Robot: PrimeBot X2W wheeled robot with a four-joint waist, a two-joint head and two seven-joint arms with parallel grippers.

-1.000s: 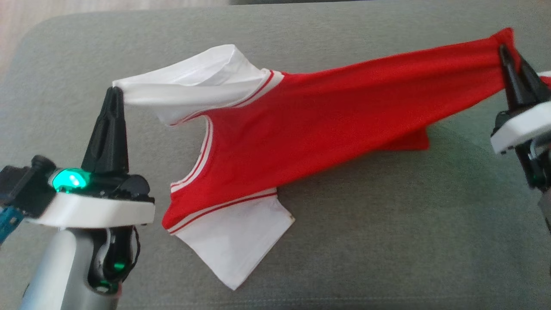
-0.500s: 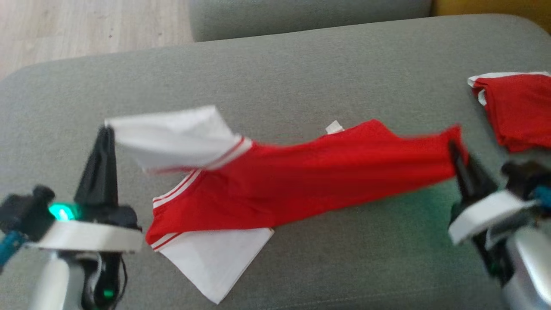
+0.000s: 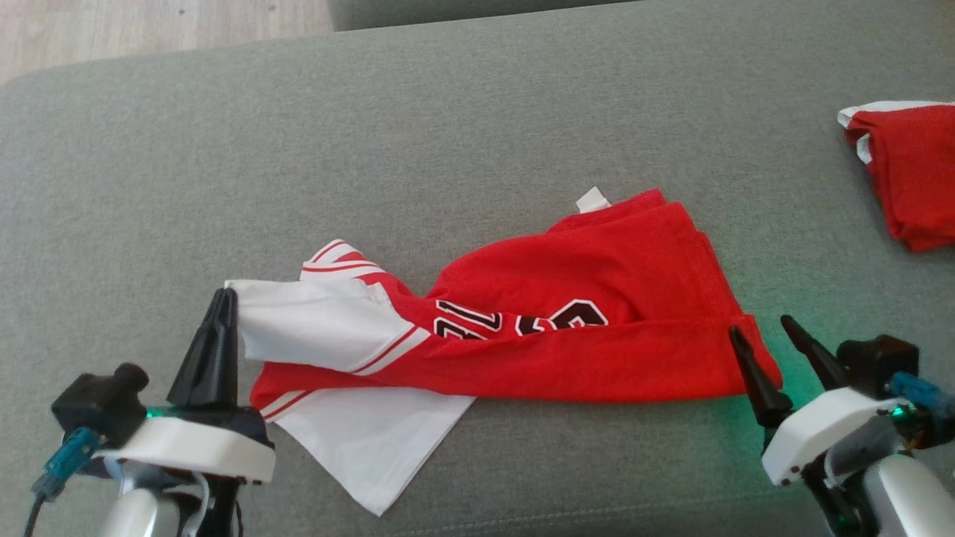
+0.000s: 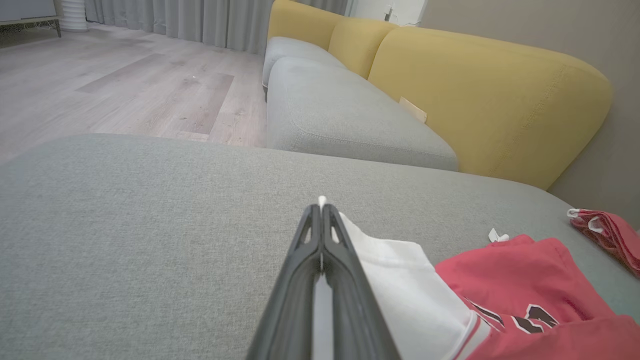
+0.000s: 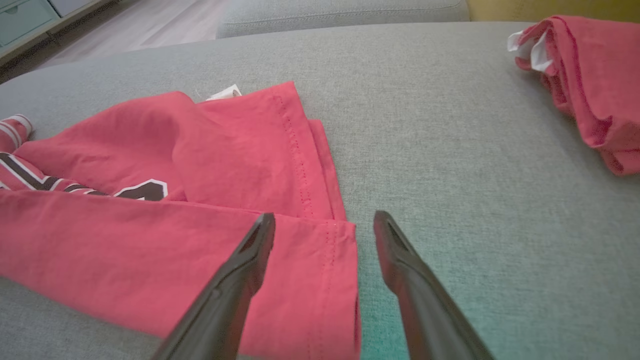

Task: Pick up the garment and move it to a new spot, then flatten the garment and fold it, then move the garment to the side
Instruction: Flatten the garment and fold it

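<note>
1. garment: red jersey with white sleeves, red-and-white striped trim and a black, white-edged print. Lying on the grey sofa cushion, stretched left to right in the head view and doubled lengthwise, with a long red fold lapped over the lower part of the print. White tag poking out at the far edge. 1 white sleeve spread flat at the near left; the other drawn toward the left.

2. left gripper: fingers pressed together, clamped on the edge of the upper white sleeve. Sliver of white cloth visible past the tips in the left wrist view.

3. right gripper: fingers spread apart, nothing between them. Tips at the red hem corner at the garment's right end, 1 finger over cloth, 1 over bare cushion. Contact with the cloth: cannot tell.

4. bundle: second red-and-white piece, folded, at the far right of the same cushion, well apart from the garment.

5. Surroundings: yellow backrest, pale wood floor.
</note>
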